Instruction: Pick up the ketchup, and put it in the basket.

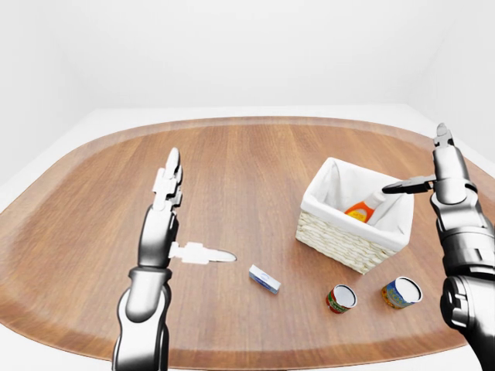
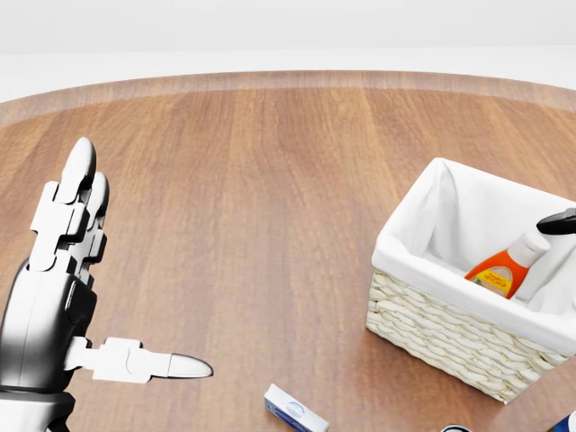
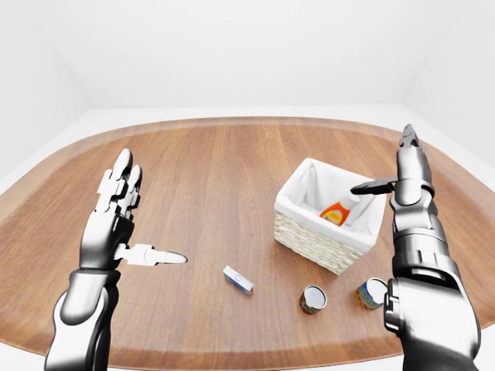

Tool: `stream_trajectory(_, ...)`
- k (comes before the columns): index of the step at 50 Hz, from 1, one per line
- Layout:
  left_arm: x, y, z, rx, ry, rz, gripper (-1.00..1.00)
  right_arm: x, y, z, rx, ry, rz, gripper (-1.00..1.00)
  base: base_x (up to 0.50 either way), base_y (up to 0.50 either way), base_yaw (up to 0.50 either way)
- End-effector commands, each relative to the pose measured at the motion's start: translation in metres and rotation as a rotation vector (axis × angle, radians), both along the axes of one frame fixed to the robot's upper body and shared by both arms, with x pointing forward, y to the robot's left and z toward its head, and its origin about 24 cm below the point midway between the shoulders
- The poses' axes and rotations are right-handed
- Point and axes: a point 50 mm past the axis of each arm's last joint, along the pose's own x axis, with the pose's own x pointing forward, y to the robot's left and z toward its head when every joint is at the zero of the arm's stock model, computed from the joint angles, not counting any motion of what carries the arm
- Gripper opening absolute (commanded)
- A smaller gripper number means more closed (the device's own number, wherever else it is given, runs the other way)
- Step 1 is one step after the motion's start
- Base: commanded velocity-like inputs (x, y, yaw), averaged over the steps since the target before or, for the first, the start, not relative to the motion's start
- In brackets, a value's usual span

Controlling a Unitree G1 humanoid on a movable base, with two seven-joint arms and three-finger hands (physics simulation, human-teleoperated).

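Observation:
The ketchup bottle [image 2: 504, 267], orange-red with a white cap, lies tilted inside the wicker basket [image 2: 450, 331] with its white cloth lining, at the right of the views. My right hand [image 1: 433, 166] is open above the basket's right side, fingers straight up and thumb out toward the bottle cap, not touching it. My left hand [image 1: 182, 212] is open and empty at the left, fingers up and thumb pointing right, above the wooden table [image 1: 232, 170].
A small blue and white box [image 1: 264, 278] lies on the table left of the basket. Two small cans [image 1: 341, 297] [image 1: 401, 292] stand upright below the basket. The table's rounded edge runs along the bottom of the eye views.

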Motion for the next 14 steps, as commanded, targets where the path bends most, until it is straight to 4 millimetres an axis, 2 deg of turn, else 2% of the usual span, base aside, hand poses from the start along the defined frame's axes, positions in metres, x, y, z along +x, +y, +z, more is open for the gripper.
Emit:
stream_trajectory(1, 0.0, 0.001, 0.0, 0.001, -0.001, 0.001, 1.0, 0.0, 0.001, 0.003, -0.002, -0.012, 0.008, 1.0, 0.0, 0.0, 0.0)
stream_trajectory(11, -0.002, 0.001, 0.003, 0.001, -0.012, 0.0, 1.0, 0.001, 0.003, 0.01, -0.014, -0.033, 0.028, 1.0, 0.0, 0.0, 0.0)
stream_trajectory(14, -0.001, 0.001, 0.0, -0.001, 0.002, 0.002, 1.0, 0.001, 0.006, 0.018, -0.027, -0.06, 0.052, 1.0, 0.0, 0.0, 0.0)
